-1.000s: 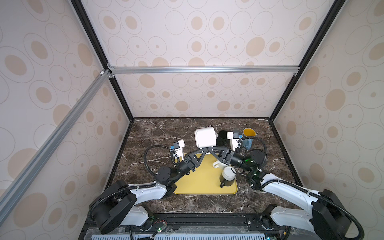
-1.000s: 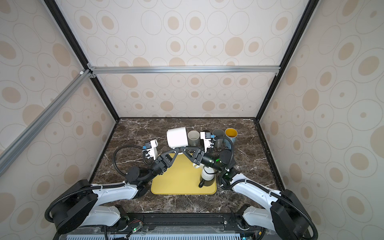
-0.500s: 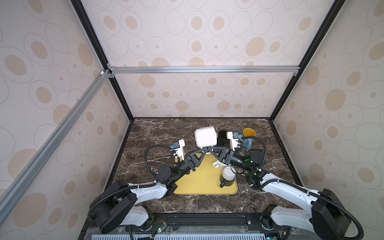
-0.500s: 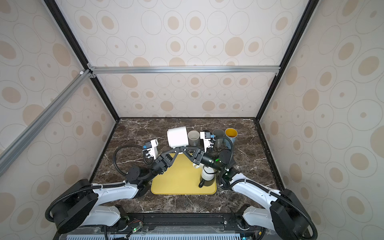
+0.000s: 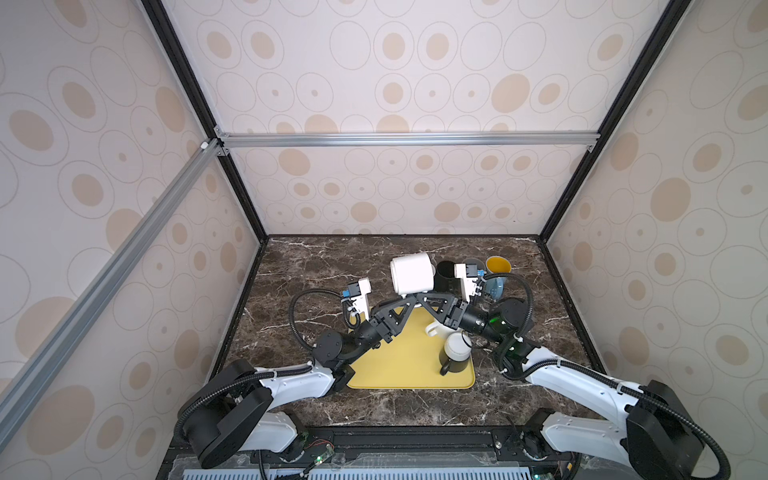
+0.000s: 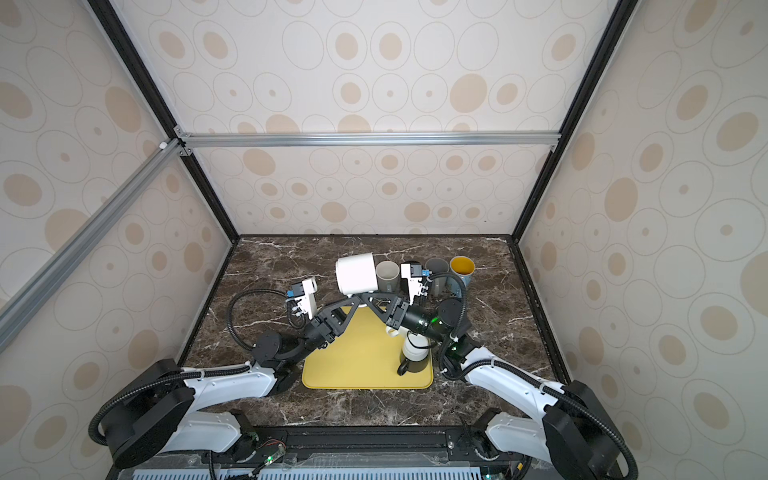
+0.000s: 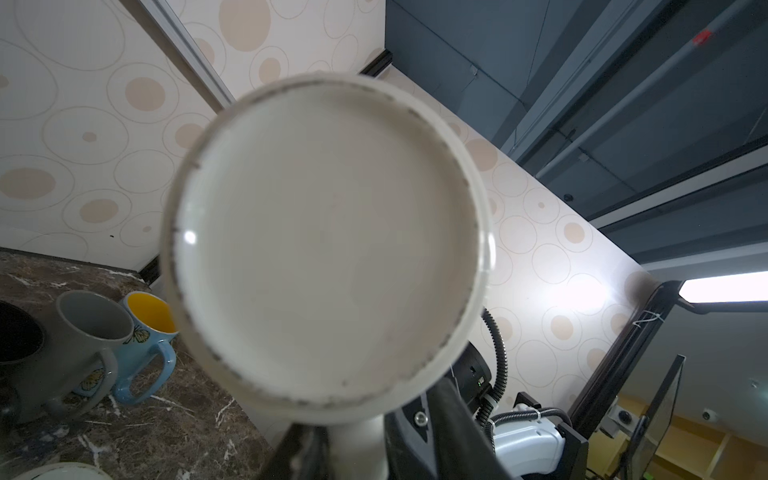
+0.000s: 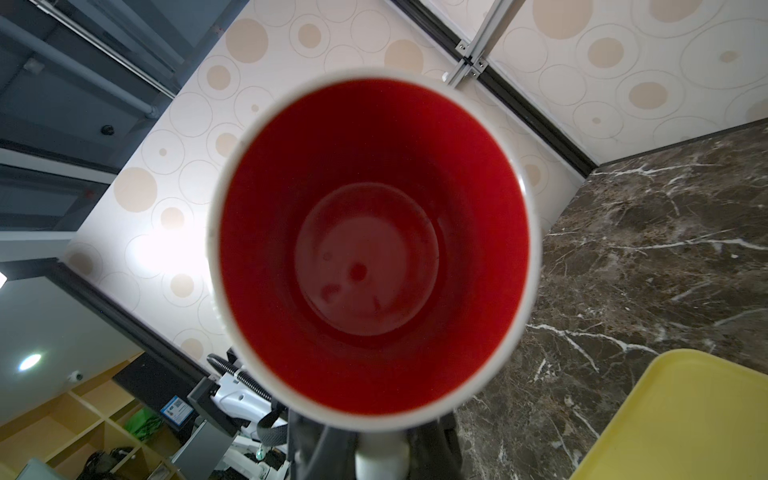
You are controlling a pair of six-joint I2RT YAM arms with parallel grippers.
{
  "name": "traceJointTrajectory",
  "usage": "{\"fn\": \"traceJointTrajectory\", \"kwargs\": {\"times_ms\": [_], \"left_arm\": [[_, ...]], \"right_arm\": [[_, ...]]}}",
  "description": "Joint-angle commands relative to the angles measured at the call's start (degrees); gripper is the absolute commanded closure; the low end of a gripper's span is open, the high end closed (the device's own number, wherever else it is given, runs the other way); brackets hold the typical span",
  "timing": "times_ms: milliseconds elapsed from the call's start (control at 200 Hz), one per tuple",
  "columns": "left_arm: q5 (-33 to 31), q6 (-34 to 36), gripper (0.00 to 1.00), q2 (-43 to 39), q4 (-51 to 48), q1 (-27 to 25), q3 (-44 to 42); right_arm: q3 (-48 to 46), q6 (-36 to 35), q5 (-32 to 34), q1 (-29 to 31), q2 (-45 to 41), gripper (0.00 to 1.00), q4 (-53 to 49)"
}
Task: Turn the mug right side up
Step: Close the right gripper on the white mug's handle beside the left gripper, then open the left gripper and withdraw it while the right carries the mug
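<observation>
Right end effector [image 5: 423,297]: closed on the handle of the white mug [image 5: 411,274].
Left end effector [image 5: 409,300]: at the same handle; whether it grips cannot be told.
White mug: aloft, on its side, red interior empty.
Below: yellow tray [image 5: 399,361] on the tabletop [image 5: 316,266], bearing a dark mug [image 5: 455,357].
Behind: grey mug [image 7: 79,340] and blue mug [image 7: 141,353], both upright and empty.

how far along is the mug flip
Done: the white mug is lifted, lying sideways in the air. In hand: the right tool is shut on its handle; the left tool sits at the handle too, grip unclear. Left: turn it mouth-up and set it down.
</observation>
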Motion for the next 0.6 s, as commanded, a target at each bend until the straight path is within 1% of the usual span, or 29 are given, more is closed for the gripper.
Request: {"fn": "traceJointTrajectory", "kwargs": {"times_ms": [0,140,265,380,405,475,560,595], "left_arm": [[0.1,2.9,0.01,-3.1,-1.8,-0.3,1.9],[-2.5,5.7,0.0,-6.2,-9.6,-0.4,1.5],[-6.8,8.9,0.0,-10.3,-22.2,-0.4,1.6],[-14.8,12.2,0.0,-15.8,-36.0,-0.4,1.4],[-17.3,12.9,0.0,-17.1,-39.8,-0.3,1.8],[-23.5,15.0,0.0,-20.6,-48.3,-0.3,2.0],[-28.6,16.9,0.0,-24.6,-55.3,-0.3,2.1],[-30.1,17.3,0.0,-25.7,-59.5,-0.1,2.8]], "right_arm": [[2.4,-1.2,1.5,0.4,-2.5,1.0,0.9],[3.5,-2.0,1.6,0.4,-3.0,1.0,-1.2],[4.8,-3.2,2.0,0.4,-3.0,1.0,-3.6],[6.1,-5.6,3.7,0.4,-3.2,1.0,-7.5],[6.5,-6.5,4.3,0.4,-3.2,1.0,-9.0],[8.5,-9.2,6.6,0.4,-3.4,1.0,-15.4],[11.2,-12.7,9.2,0.4,-2.8,1.0,-22.4],[12.6,-14.3,10.3,0.4,-2.3,1.0,-25.3]]}}
